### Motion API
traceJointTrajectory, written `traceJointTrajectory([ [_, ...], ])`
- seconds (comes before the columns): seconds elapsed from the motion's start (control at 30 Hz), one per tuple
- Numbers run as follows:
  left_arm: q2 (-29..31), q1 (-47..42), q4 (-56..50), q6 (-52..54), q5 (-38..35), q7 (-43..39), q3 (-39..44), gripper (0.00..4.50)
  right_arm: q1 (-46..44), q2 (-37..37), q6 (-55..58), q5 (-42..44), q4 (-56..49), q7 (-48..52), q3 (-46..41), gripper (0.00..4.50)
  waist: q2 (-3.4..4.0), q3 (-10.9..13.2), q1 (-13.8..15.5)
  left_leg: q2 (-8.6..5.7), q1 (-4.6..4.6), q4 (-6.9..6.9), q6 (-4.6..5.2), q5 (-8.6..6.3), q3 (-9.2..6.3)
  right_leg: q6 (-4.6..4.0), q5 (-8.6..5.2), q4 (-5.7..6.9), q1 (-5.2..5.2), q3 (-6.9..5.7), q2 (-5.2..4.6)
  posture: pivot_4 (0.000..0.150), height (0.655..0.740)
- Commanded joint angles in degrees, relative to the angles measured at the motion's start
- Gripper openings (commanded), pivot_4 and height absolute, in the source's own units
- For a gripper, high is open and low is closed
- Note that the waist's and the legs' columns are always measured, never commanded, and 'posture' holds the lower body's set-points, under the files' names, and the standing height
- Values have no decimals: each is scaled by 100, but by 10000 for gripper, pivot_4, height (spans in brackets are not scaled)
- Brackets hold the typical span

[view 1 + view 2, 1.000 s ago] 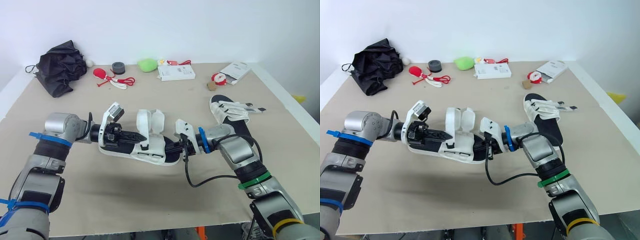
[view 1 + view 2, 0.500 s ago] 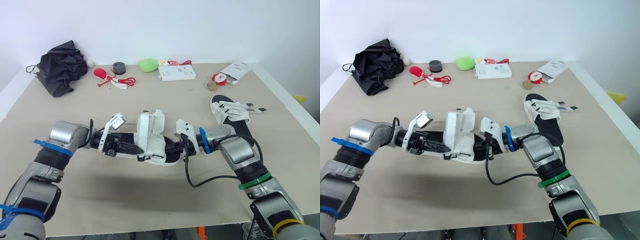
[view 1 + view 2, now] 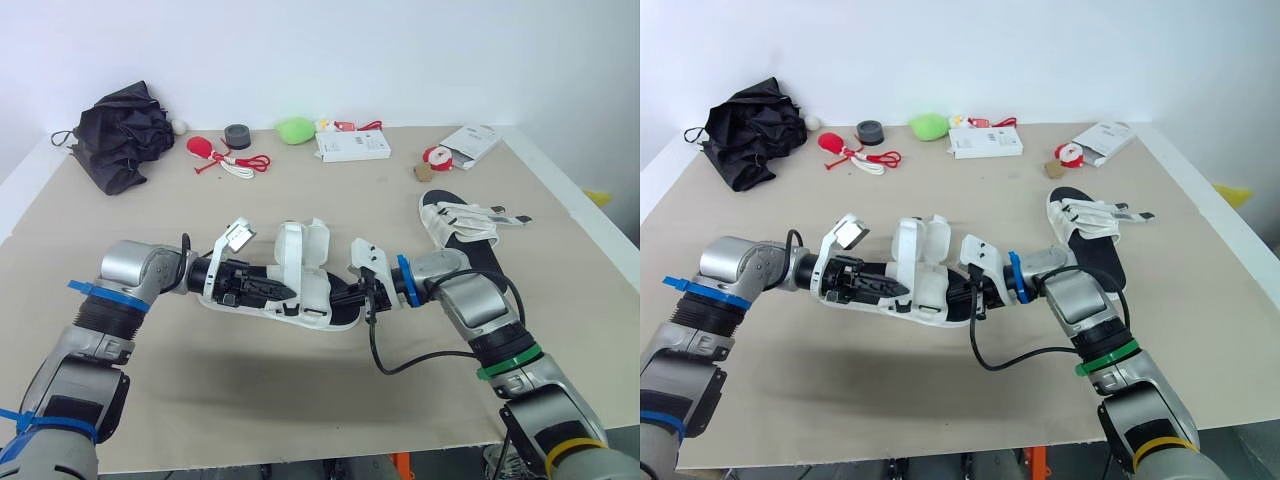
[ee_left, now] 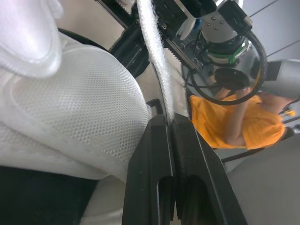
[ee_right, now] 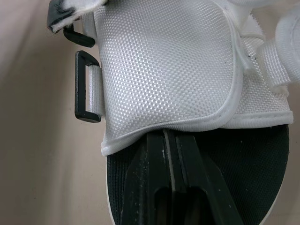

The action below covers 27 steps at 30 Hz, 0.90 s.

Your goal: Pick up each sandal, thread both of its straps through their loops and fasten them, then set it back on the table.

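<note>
A white sandal (image 3: 305,285) with a black footbed is held low over the middle of the table between both grippers. Its two broad straps (image 3: 300,245) stand up unfastened. My left gripper (image 3: 272,291) reaches in from the left and is shut on a thin white strap edge (image 4: 158,70). From the right, my right gripper (image 3: 346,297) is shut on the sandal's white mesh flap (image 5: 164,65). Black loops (image 5: 86,86) hang at that flap's side. A second white sandal (image 3: 462,232) lies on the table at the right, its straps loose.
Along the far edge lie a black umbrella (image 3: 120,135), a red cord toy (image 3: 225,158), a grey tape roll (image 3: 237,135), a green lump (image 3: 295,129), a white box (image 3: 352,146) and a white packet (image 3: 470,143). A person in orange (image 4: 229,124) stands beyond the table.
My left gripper has moved down slightly and its wrist has rolled. The sandal tipped up half a second ago and has dropped back. The right arm has held still.
</note>
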Motion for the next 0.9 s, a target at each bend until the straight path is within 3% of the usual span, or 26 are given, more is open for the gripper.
traceJointTrajectory([
  [0.03,-42,-31,-211,-445,43,144,313,185,87,-35,78,-97,168,-15,141,0,0,0,0,0,0,1,0,0,0,0,0,0,0,0,0,1500,7400],
  [0.4,107,112,-618,384,-528,184,522,185,51,-8,38,-89,247,-7,175,0,0,0,-5,0,2,1,0,1,0,0,0,4,1,0,3,1500,7400],
  [0.6,245,415,-832,44,-363,196,409,185,43,-3,29,-82,272,-5,173,0,0,0,-4,1,3,3,-1,1,1,1,0,5,1,3,2,1500,7400],
  [0.9,-147,227,-573,-140,-494,685,788,185,24,-2,1,-103,310,11,194,0,0,0,1,0,3,6,-1,2,2,3,4,6,3,3,0,1500,7400],
])
